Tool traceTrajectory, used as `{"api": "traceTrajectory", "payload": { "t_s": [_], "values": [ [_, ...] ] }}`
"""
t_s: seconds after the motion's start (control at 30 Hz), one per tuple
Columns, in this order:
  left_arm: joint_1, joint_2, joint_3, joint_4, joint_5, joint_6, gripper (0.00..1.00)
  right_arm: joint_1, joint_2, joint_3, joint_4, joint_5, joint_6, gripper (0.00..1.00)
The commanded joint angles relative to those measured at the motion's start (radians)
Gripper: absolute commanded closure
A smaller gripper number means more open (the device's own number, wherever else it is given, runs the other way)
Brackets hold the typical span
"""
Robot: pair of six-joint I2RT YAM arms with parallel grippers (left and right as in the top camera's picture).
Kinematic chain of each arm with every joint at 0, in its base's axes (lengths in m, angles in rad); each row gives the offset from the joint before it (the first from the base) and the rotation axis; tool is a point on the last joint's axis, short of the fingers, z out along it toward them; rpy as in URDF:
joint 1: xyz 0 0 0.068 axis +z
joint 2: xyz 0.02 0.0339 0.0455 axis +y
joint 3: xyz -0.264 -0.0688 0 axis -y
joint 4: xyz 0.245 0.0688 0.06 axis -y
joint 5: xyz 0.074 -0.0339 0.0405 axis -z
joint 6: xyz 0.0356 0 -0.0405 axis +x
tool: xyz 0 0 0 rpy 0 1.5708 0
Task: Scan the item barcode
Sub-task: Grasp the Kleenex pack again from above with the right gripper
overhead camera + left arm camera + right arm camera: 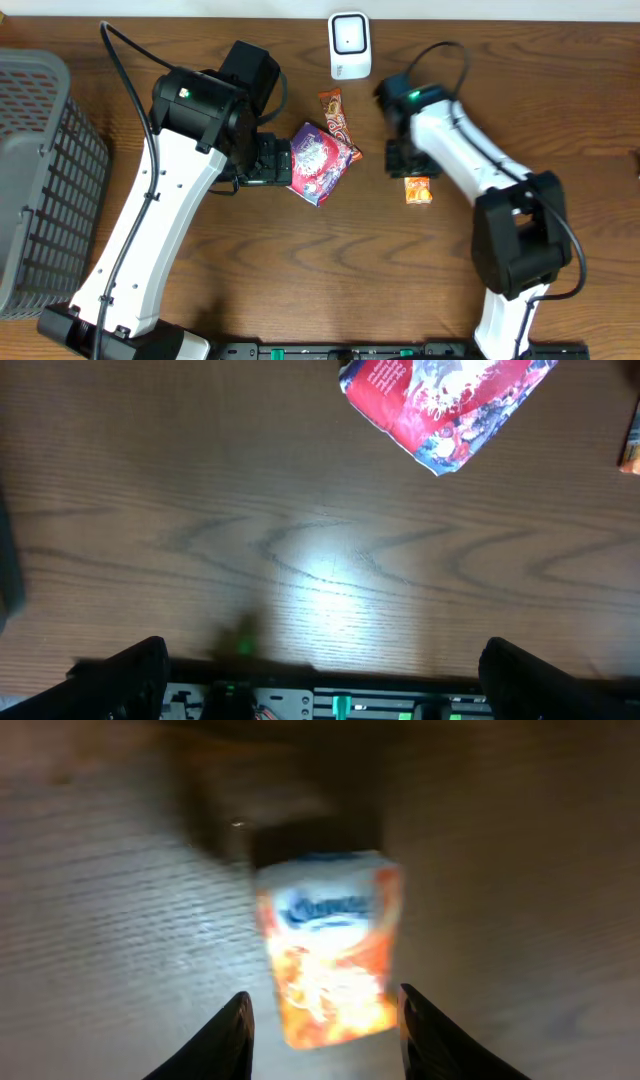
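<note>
Right pincer (325, 992) flanking blurred orange-and-white packet (330, 955), blue logo near top

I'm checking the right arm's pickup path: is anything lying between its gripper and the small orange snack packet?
Nothing visible. The small orange snack packet lies on the bare wooden table directly ahead of the right gripper, its near end between the fingers.

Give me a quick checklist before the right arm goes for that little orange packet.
1. Right gripper open: ok.
2. Orange packet centred ahead of its fingers: ok.
3. Barcode side of the packet showing: cannot tell, the wrist view is blurred.
4. Scanner uncovered: ok.
5. Left gripper open and holding nothing: ok.
6. Snack bag apart from the packet: ok.
</note>
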Motion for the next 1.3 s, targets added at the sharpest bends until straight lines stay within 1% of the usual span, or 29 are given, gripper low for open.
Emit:
{"api": "traceTrajectory", "payload": {
  "t_s": [0.0, 0.07, 0.2, 0.23, 0.27, 0.33, 0.37, 0.43, 0.5, 0.57, 0.63, 0.7, 0.73, 0.77, 0.83, 0.93, 1.0, 1.17, 1.23, 1.27],
  "values": [
    [0.006, 0.002, -0.001, -0.006, -0.006, -0.01, 0.02, 0.045, 0.003, -0.071, 0.036, 0.164, 0.118, 0.59],
    [0.006, 0.002, -0.001, -0.005, -0.006, -0.01, 0.02, 0.069, 0.004, -0.132, 0.084, 0.232, 0.16, 0.6],
    [0.006, 0.002, -0.001, -0.005, -0.006, -0.01, 0.02, 0.065, 0.005, -0.23, 0.18, 0.253, 0.159, 0.61],
    [0.006, 0.002, -0.001, -0.005, -0.006, -0.01, 0.02, 0.061, 0.005, -0.246, 0.193, 0.246, 0.159, 0.64],
    [0.006, 0.002, -0.001, -0.006, -0.006, -0.01, 0.02, 0.056, 0.005, -0.259, 0.203, 0.236, 0.159, 0.74],
    [0.006, 0.002, -0.001, -0.005, -0.006, -0.01, 0.02, 0.043, 0.005, -0.267, 0.2, 0.194, 0.155, 0.9],
    [0.006, 0.002, -0.001, -0.005, -0.006, -0.01, 0.02, 0.027, 0.001, -0.263, 0.203, 0.11, 0.116, 0.99],
    [0.006, 0.002, -0.001, -0.006, -0.006, -0.01, 0.02, 0.002, -0.004, -0.245, 0.206, -0.018, 0.06, 0.99],
    [0.006, 0.002, -0.001, -0.006, -0.006, -0.01, 0.02, -0.03, -0.007, -0.216, 0.208, -0.19, -0.033, 0.99],
    [0.006, 0.002, -0.001, -0.006, -0.006, -0.01, 0.02, -0.074, -0.008, -0.174, 0.206, -0.447, -0.174, 0.99],
    [0.006, 0.002, -0.001, -0.006, -0.006, -0.01, 0.02, -0.124, -0.008, -0.14, 0.201, -0.751, -0.331, 0.99],
    [0.006, 0.002, -0.001, -0.006, -0.006, -0.01, 0.02, -0.167, -0.008, -0.131, 0.198, -0.982, -0.452, 0.98],
    [0.006, 0.002, -0.001, -0.006, -0.006, -0.01, 0.02, -0.209, -0.008, -0.131, 0.175, -1.12, -0.543, 0.97],
    [0.006, 0.002, -0.001, -0.006, -0.006, -0.01, 0.02, -0.233, -0.008, -0.134, 0.153, -1.164, -0.59, 0.98],
    [0.006, 0.002, -0.001, -0.006, -0.006, -0.01, 0.02, -0.264, -0.008, -0.14, 0.111, -1.204, -0.669, 0.98],
    [0.006, 0.002, -0.001, -0.006, -0.006, -0.01, 0.02, -0.292, -0.008, -0.153, 0.05, -1.205, -0.764, 0.98],
    [0.006, 0.002, -0.001, -0.006, -0.006, -0.01, 0.02, -0.299, -0.008, -0.164, 0.035, -1.202, -0.794, 0.98],
    [0.006, 0.002, -0.001, -0.006, -0.006, -0.01, 0.02, -0.299, -0.008, -0.188, 0.051, -1.17, -0.795, 0.99],
    [0.006, 0.002, -0.001, -0.006, -0.006, -0.01, 0.02, -0.299, -0.008, -0.188, 0.076, -1.108, -0.726, 0.99],
    [0.006, 0.002, -0.001, -0.006, -0.006, -0.01, 0.02, -0.299, -0.008, -0.188, 0.099, -1.053, -0.651, 0.99]
  ]
}}
